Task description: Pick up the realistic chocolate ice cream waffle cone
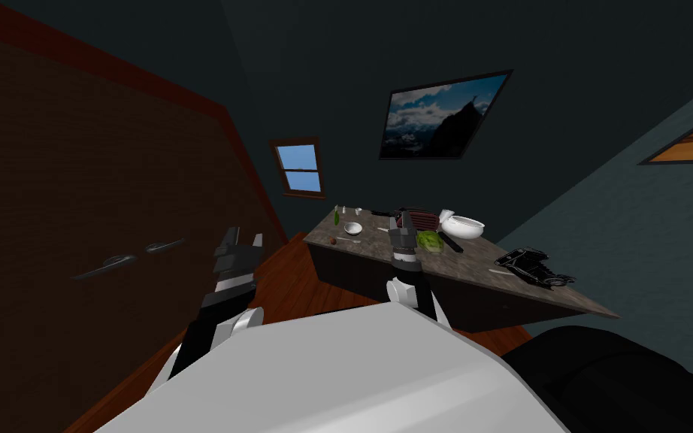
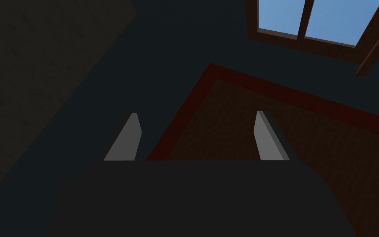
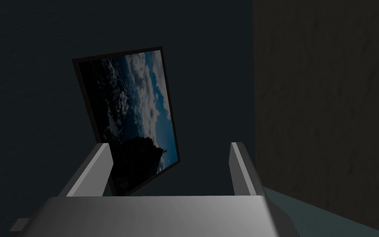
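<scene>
A small brown thing (image 1: 332,240) lies near the left front edge of the stone-topped table (image 1: 480,280); it is too small to tell whether it is the cone. My right gripper (image 1: 405,219) is raised in front of the table's middle, its fingers open (image 3: 169,144) and holding nothing. Off the table's left side, over the floor, my left gripper (image 1: 244,235) is also raised. Its fingers stand open (image 2: 197,113) and hold nothing.
On the table are a small white bowl (image 1: 352,228), a large white bowl (image 1: 463,226), a green thing (image 1: 431,240), a dark ribbed thing (image 1: 422,219) and a black toy car (image 1: 533,267). A dark brown panel with two handles (image 1: 118,261) fills the left. A black seat (image 1: 623,376) is at lower right.
</scene>
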You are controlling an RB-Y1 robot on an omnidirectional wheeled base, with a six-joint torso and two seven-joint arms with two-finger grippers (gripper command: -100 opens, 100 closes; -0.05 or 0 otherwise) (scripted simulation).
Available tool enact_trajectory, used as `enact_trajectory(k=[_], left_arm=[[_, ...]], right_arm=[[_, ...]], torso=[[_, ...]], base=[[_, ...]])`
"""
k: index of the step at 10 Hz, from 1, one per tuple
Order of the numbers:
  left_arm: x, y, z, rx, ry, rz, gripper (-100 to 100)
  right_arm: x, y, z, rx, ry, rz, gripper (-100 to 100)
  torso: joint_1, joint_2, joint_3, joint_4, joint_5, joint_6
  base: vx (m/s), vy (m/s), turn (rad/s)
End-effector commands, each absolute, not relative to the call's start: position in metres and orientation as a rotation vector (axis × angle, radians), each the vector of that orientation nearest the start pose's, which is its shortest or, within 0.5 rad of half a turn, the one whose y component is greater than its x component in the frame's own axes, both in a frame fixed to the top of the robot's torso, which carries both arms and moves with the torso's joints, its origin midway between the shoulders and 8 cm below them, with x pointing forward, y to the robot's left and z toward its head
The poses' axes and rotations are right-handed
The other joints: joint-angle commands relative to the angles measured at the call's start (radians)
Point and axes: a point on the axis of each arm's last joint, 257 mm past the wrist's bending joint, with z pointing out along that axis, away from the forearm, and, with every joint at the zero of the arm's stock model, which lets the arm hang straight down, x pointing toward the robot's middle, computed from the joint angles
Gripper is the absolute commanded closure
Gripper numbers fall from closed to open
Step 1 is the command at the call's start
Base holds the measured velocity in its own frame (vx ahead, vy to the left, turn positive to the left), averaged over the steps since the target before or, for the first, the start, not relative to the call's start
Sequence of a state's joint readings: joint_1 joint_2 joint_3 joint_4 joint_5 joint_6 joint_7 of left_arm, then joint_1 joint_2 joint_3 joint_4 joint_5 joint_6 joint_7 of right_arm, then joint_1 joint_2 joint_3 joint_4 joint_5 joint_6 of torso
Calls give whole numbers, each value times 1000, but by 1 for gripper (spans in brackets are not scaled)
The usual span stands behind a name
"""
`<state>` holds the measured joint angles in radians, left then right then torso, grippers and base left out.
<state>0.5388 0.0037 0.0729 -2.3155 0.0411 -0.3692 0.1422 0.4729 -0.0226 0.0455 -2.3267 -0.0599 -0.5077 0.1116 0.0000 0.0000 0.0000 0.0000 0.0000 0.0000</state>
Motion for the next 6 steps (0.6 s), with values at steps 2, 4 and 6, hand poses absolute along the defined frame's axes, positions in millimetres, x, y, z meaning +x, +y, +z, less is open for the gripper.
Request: enact_trajectory(k=[2, 4, 6], left_arm=[[360, 312, -4, -825, 678, -1343, -100], [376, 312, -16, -830, 725, -1342, -100], [396, 314, -30, -848, 769, -1338, -100]], right_arm=[[335, -264, 54, 583, 567, 1310, 0], [335, -264, 54, 583, 567, 1310, 0], [335, -264, 54, 583, 567, 1310, 0]], torso=[[0, 0, 0, 0, 0, 0], [1, 2, 1, 0, 0, 0], [1, 4, 2, 1, 0, 0]], base=[[-20, 0, -12], [-45, 6, -15], [-69, 17, -17]])
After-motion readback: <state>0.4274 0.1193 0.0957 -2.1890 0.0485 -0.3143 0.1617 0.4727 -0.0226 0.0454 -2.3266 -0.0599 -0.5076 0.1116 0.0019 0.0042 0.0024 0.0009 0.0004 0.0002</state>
